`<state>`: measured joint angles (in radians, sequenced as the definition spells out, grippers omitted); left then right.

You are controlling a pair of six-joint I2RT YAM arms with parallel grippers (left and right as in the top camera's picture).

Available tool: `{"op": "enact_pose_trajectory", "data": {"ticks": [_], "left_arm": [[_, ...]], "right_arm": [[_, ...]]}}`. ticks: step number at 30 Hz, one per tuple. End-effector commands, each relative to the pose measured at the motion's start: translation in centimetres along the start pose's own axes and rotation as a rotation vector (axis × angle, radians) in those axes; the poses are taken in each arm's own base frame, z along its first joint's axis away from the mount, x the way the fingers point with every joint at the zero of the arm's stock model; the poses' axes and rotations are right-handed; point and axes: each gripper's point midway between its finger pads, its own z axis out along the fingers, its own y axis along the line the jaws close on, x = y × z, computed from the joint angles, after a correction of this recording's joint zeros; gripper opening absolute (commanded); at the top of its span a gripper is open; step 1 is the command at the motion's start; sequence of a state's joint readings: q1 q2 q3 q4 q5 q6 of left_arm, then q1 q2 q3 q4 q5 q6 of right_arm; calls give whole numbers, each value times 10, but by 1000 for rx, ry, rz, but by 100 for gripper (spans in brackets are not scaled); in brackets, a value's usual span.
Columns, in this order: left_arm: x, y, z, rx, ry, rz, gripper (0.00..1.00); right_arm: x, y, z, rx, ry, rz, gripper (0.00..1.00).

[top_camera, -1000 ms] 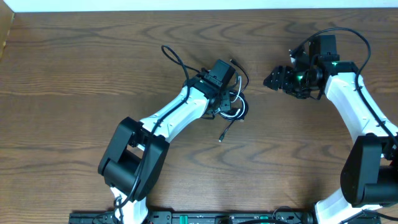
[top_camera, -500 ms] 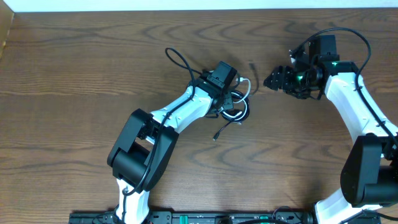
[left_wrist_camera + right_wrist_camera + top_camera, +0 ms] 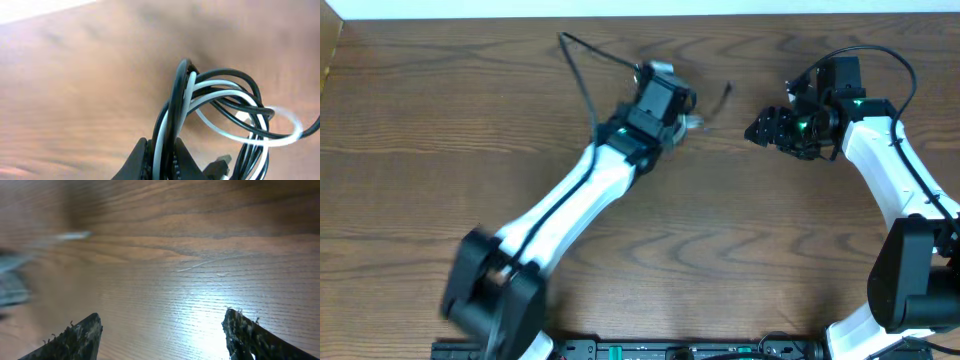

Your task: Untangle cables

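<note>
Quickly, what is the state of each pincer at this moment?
Left pincer: closed, holding the cables, black and white bundled together.
Right pincer: open, holding nothing.

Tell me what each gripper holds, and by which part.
The left gripper holds the black and white cables, its fingers shut on several strands of the loops. The right gripper is open and holds nothing.

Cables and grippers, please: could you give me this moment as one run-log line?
left gripper: shut on cables | cables: black and white loops intertwined | right gripper: open, empty, over table
</note>
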<state>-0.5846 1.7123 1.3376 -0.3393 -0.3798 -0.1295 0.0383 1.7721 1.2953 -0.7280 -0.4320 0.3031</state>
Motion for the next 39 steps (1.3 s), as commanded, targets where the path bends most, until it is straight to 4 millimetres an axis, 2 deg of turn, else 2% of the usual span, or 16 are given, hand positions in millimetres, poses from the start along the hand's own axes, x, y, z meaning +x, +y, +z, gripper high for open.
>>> {"op": "enact_pose_trajectory", "data": {"ticks": [1,5,9,12,14,19,20,22,23,24,26,28,31,35,39], "left_arm": [[-23,19,-22,-136,-80,149,7],[-9,10,-14,-175,-50,194,7],[3,27,-7,-472,-31,345,7],[7,32,-7,-674,-37,439,7],[13,25,0,-716,-36,475,7],[31,-9,12,-665,-55,500,7],[33,-17,13,-639,-62,499,8],[43,-46,20,-494,-50,518,7],[55,-74,25,-347,-31,536,8],[64,-92,25,-255,-17,550,8],[83,-132,21,-69,11,581,22],[95,-157,13,33,20,566,31],[106,-178,3,113,35,462,42],[117,-200,-9,280,101,397,47],[103,-205,-28,405,114,330,53]], "right_arm": [[-9,-3,-6,39,-36,-15,74],[-17,-33,-14,117,-65,37,75],[-28,-69,-34,115,-100,143,75],[-35,-93,-51,61,-129,230,74],[-38,-100,-60,10,-144,251,73],[-38,-115,-71,-17,-159,289,72],[-38,-115,-71,-15,-157,282,72],[-37,-115,-71,-14,-155,271,72],[-37,-115,-71,-14,-155,268,72],[-37,-115,-71,-14,-155,268,73],[-38,-115,-71,-14,-157,267,73],[-38,-115,-71,-14,-157,266,73],[-38,-115,-71,-14,-157,266,74],[-38,-115,-71,-15,-156,266,75],[-37,-112,-70,-26,-151,259,76]]}}
